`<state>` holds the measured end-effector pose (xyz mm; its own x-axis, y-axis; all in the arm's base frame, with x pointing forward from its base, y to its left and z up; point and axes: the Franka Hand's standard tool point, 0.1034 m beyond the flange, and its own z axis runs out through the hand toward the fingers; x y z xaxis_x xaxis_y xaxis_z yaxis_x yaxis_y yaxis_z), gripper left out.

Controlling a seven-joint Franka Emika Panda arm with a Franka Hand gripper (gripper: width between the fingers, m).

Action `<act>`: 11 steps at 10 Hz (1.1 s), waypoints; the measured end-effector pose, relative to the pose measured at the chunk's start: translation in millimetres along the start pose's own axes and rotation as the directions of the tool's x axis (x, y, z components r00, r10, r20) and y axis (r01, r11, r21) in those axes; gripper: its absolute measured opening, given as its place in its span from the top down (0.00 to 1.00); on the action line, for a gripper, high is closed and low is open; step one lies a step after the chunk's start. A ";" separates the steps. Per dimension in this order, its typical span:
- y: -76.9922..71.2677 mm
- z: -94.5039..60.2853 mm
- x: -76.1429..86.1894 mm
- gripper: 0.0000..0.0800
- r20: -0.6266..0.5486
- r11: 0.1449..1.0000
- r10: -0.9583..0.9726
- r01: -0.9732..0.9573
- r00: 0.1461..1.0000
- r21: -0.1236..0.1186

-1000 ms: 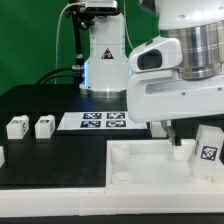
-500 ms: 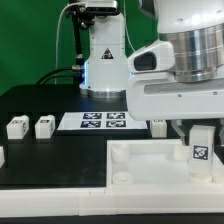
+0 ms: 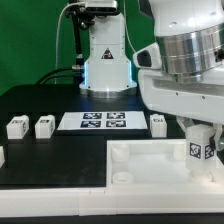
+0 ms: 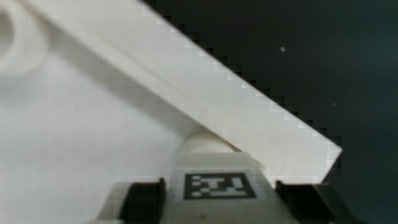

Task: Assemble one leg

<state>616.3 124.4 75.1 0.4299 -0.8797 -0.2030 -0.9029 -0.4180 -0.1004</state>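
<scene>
In the exterior view I see the gripper (image 3: 203,140) closed on a leg (image 3: 204,151), tag facing the camera, over the large white tray-like piece (image 3: 140,172) near its corner on the exterior view's right; I cannot tell whether the leg touches it. Three more legs lie on the black worktop (image 3: 60,150): two (image 3: 17,127) (image 3: 44,126) on the exterior view's left and one (image 3: 158,123) just beside the marker board (image 3: 103,121)

In the wrist view the fingers (image 4: 135,202) clamp the tagged leg from both sides, close to the tray's raised rim (image 4: 231,95)
</scene>
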 end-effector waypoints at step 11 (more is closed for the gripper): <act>-2.7 -4.1 7.1 0.19 -0.007 0.897 -0.441 0.441 0.897 0.032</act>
<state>621.8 118.4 77.9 0.7840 -0.6067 -0.1314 -0.6201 -0.7557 -0.2108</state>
